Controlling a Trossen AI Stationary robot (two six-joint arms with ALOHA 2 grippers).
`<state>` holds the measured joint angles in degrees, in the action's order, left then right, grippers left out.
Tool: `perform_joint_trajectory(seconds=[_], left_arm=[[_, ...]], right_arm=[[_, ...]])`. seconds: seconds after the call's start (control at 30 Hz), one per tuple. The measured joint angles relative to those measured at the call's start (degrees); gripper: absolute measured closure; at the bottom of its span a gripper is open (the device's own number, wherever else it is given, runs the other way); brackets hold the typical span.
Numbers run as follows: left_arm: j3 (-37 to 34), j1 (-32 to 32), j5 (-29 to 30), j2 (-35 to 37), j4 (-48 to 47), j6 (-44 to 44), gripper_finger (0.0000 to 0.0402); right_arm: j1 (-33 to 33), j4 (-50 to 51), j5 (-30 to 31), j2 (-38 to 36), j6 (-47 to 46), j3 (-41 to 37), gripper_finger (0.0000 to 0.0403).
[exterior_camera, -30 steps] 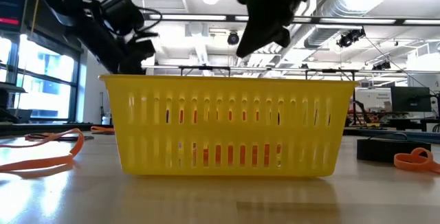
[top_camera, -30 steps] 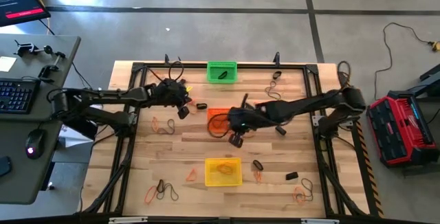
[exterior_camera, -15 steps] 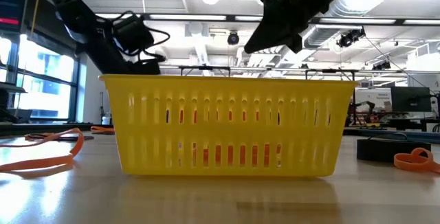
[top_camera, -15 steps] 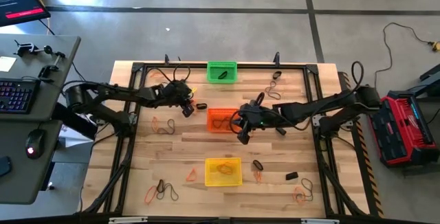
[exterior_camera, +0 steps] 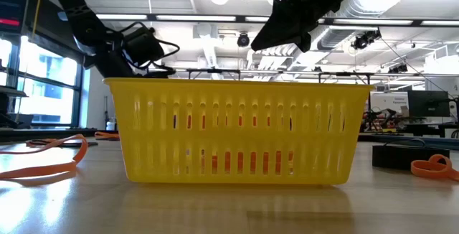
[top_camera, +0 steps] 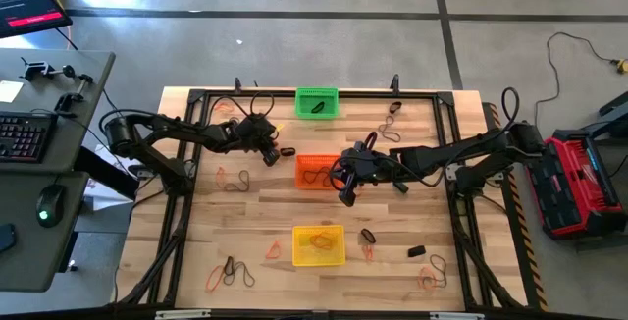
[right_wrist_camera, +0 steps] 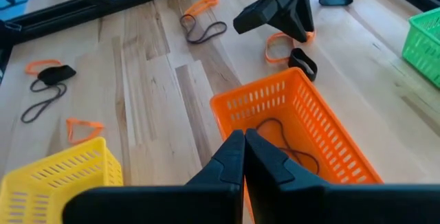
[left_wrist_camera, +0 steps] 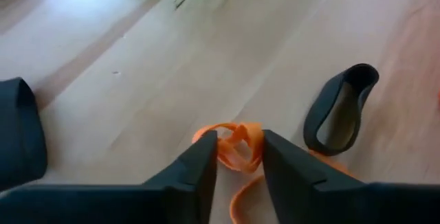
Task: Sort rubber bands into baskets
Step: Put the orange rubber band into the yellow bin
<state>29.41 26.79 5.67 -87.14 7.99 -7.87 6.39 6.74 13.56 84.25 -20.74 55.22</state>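
Observation:
My left gripper (top_camera: 267, 152) is down at the table left of the orange basket (top_camera: 316, 171), closing on a thin orange rubber band (left_wrist_camera: 237, 147). A short thick black band (left_wrist_camera: 342, 107) lies just beside it. My right gripper (top_camera: 345, 194) hangs shut, with nothing in it, over the orange basket's right near corner. A thin dark band (right_wrist_camera: 282, 141) lies in that basket. The green basket (top_camera: 316, 102) stands at the far edge, with a dark band inside. Toward the near edge stands the yellow basket (top_camera: 319, 244). My left gripper has a bunched-up part of the orange band (left_wrist_camera: 240, 138) between its two fingertips (left_wrist_camera: 203, 157). The fingers come down from above, as the right wrist view shows (right_wrist_camera: 292, 28). The rest of the loop (right_wrist_camera: 277, 49) lies on the table under the gripper.
Loose bands lie scattered on the wooden table: orange ones (top_camera: 231, 178) (top_camera: 273, 251) (top_camera: 429, 279), thick black ones (top_camera: 368, 235) (top_camera: 416, 251), thin dark ones (top_camera: 240, 273) (top_camera: 392, 129). A black frame (top_camera: 186, 163) runs around the table's edges.
My left gripper has gone a little toward the table's right edge and down, to the orange band beside the thick black one. My right gripper has moved slightly right and toward the far edge, along the orange basket's right side, and stays shut.

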Motion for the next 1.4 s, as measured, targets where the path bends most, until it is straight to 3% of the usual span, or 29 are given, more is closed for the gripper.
perform_joint_trajectory(seconds=[0.17,0.23,0.5,0.7,0.87,1.2,1.4], left_arm=[[0.0,-0.02,0.02,0.03,1.0,2.92,0.0383],[0.0,-0.02,-0.12,0.03,0.96,3.86,0.0395],[0.12,-2.0,-6.38,4.83,-2.82,6.52,0.0399],[6.04,-6.74,-5.95,13.9,-16.99,8.53,0.0401],[13.35,-13.7,-3.35,17.07,-27.52,9.63,0.0401],[26.28,-28.03,-2.51,13.98,-33.09,8.56,0.0402],[34.08,-34.72,-0.39,7.39,-37.39,8.1,0.0401]], right_arm=[[0.0,-0.61,0.0,0.02,0.24,0.0,0.0403],[0.0,-0.66,0.0,0.01,0.25,0.0,0.0403],[0.0,-0.63,0.0,0.02,0.49,0.0,0.0403],[0.74,0.01,0.09,-1.36,3.66,0.0,0.0403],[1.99,3.37,2.4,-3.54,7.22,0.09,0.0403],[2.72,5.94,4.25,-4.9,12.02,0.09,0.0403],[2.72,6.13,5.56,-4.92,13.25,0.09,0.0403]])
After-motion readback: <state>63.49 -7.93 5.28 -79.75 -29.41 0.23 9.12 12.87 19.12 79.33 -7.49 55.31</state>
